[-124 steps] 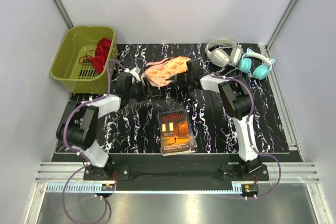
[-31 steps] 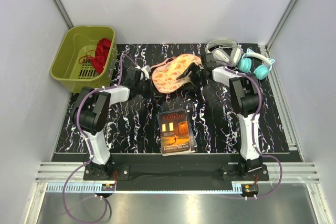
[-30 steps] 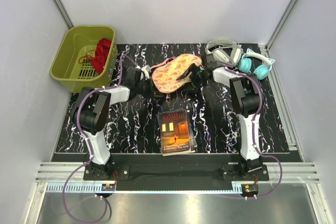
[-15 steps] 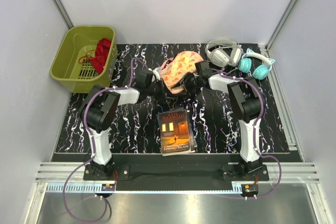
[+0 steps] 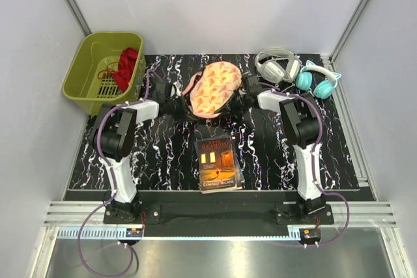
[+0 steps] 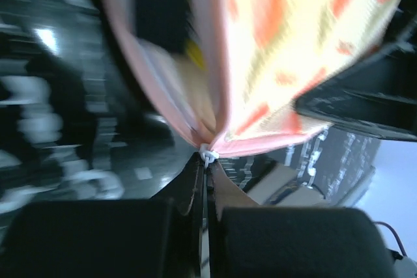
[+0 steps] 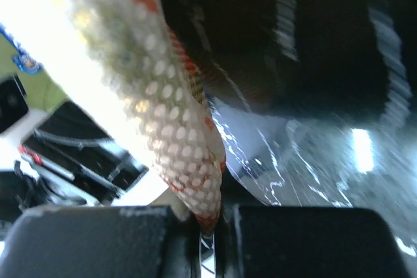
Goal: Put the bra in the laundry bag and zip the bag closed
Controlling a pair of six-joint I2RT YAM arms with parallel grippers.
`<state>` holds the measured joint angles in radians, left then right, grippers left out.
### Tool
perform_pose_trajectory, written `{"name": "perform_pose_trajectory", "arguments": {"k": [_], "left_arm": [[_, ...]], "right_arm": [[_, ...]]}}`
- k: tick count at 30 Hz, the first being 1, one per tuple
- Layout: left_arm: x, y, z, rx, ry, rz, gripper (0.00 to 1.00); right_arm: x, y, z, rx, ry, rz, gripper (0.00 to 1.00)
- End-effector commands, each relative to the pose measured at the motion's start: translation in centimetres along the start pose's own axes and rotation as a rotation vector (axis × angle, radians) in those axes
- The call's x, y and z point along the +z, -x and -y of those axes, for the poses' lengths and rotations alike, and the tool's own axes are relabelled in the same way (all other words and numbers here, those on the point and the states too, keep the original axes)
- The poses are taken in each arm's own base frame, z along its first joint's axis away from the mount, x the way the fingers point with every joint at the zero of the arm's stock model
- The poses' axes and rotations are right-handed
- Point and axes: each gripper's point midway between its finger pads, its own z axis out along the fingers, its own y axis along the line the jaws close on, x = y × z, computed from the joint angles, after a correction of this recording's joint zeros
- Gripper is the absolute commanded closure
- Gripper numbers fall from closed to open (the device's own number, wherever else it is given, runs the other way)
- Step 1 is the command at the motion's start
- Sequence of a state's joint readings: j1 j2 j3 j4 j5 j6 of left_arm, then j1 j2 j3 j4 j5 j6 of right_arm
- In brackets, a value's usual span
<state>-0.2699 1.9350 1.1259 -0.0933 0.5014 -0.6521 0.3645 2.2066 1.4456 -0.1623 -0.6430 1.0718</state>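
The peach-pink printed laundry bag (image 5: 212,89) lies with its broad printed face up at the middle of the mat, held between both arms. My left gripper (image 5: 185,100) is at its left rim, shut on the white zip pull (image 6: 208,155). My right gripper (image 5: 236,99) is shut on the bag's right rim, and its mesh-backed cloth (image 7: 153,96) runs down between the fingers (image 7: 207,224). In the left wrist view the bag (image 6: 287,56) gapes along the zip. A sliver of the yellow bra (image 6: 193,53) shows inside the gap. The left gripper (image 6: 207,164) has its jaws pressed together.
An olive-green basket (image 5: 81,73) with a red cloth (image 5: 126,68) stands at the back left. A book (image 5: 219,163) lies on the mat in front of the bag. White headphones (image 5: 279,64) and teal headphones (image 5: 317,81) lie at the back right.
The right gripper has shut on the bag's right rim. The bag has turned, and its broad face still points up. The left gripper has closed.
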Motion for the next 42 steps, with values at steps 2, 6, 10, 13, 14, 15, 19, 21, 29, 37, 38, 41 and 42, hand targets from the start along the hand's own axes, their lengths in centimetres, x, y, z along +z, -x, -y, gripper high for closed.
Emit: {"name": "perform_pose_trajectory", "arguments": {"k": [2, 6, 10, 13, 14, 15, 19, 21, 29, 37, 38, 41, 42], "left_arm": [[-2.5, 1.6, -3.6, 0.029, 0.13, -0.006, 1.0], [-2.3, 1.1, -3.4, 0.027, 0.117, -0.022, 1.0], [-1.8, 0.8, -1.0, -0.007, 0.042, -0.028, 1.0], [-1.1, 1.0, 1.5, -0.026, -0.023, -0.019, 1.0], [-1.0, 1.3, 2.4, -0.024, -0.043, -0.011, 1.0], [-0.7, 1.5, 3.5, -0.014, -0.061, -0.007, 1.0], [0.3, 1.5, 6.3, -0.008, -0.105, -0.019, 1.0], [1.0, 1.0, 7.3, -0.002, -0.119, -0.036, 1.0], [1.7, -0.3, 8.8, 0.004, -0.141, -0.066, 1.0], [0.8, 0.5, 4.9, -0.003, -0.012, -0.058, 1.0], [0.2, 1.5, 3.1, -0.033, 0.024, -0.035, 1.0], [-1.6, 3.9, -0.3, -0.052, 0.084, 0.01, 1.0], [-1.8, 4.3, -1.0, -0.027, 0.098, 0.012, 1.0]], "right_arm": [[-0.8, 5.1, 0.8, -0.116, -0.041, 0.068, 1.0], [-0.5, 6.4, 0.1, -0.187, -0.058, 0.059, 1.0], [-0.9, 6.2, -1.9, -0.144, -0.025, 0.037, 0.66], [-1.8, 4.4, -2.8, -0.059, 0.004, 0.004, 0.35], [-1.9, 3.7, -3.0, -0.05, 0.014, -0.003, 0.28], [-2.1, 3.4, -3.6, -0.026, 0.041, -0.004, 0.24], [-2.4, 1.1, -4.4, 0.014, 0.105, -0.033, 0.2], [-1.5, 0.5, -4.7, 0.004, 0.107, -0.045, 0.19], [0.5, 1.9, -4.9, 0.074, 0.094, 0.01, 0.44], [1.2, 3.1, -2.7, 0.117, 0.056, 0.025, 0.96], [1.0, 3.3, -2.3, 0.113, 0.056, 0.018, 1.0], [0.6, 3.5, -1.0, 0.103, 0.05, 0.006, 1.0], [0.6, 3.6, -0.8, 0.102, 0.052, 0.0, 1.0]]}}
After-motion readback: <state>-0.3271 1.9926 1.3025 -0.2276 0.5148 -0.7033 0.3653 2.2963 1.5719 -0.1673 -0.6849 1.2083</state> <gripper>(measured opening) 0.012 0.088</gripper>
